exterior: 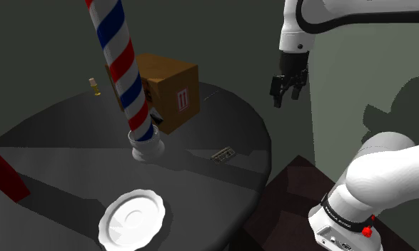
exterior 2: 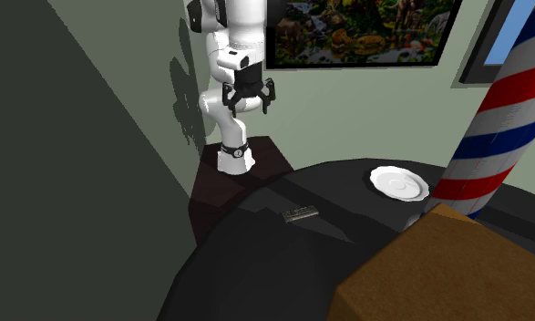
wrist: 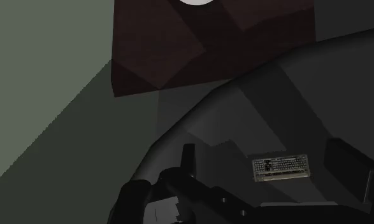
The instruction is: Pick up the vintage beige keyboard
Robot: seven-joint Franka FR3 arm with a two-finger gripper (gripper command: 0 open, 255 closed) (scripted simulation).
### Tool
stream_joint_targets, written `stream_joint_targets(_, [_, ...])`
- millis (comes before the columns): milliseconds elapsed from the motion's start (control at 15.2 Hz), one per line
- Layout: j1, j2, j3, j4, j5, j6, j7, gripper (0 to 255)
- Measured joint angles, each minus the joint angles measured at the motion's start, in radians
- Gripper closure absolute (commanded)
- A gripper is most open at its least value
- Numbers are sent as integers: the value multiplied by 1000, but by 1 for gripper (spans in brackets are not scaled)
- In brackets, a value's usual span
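Shoulder view, left to right: a white plate lies near the front edge of the dark round table. A striped pole stands in a white base, with a brown box behind it. The keyboard lies flat near the table's right rim, apart from the box. The claw, released and empty, hangs in the air beyond that rim, well apart from the keyboard.
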Motion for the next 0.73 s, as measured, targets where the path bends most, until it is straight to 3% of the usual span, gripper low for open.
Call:
stream_joint_targets(198, [-9, -3, 26, -34, 29, 34, 67, 0])
stream_joint_targets(726, [-63, 82, 173, -188, 200, 314, 473, 0])
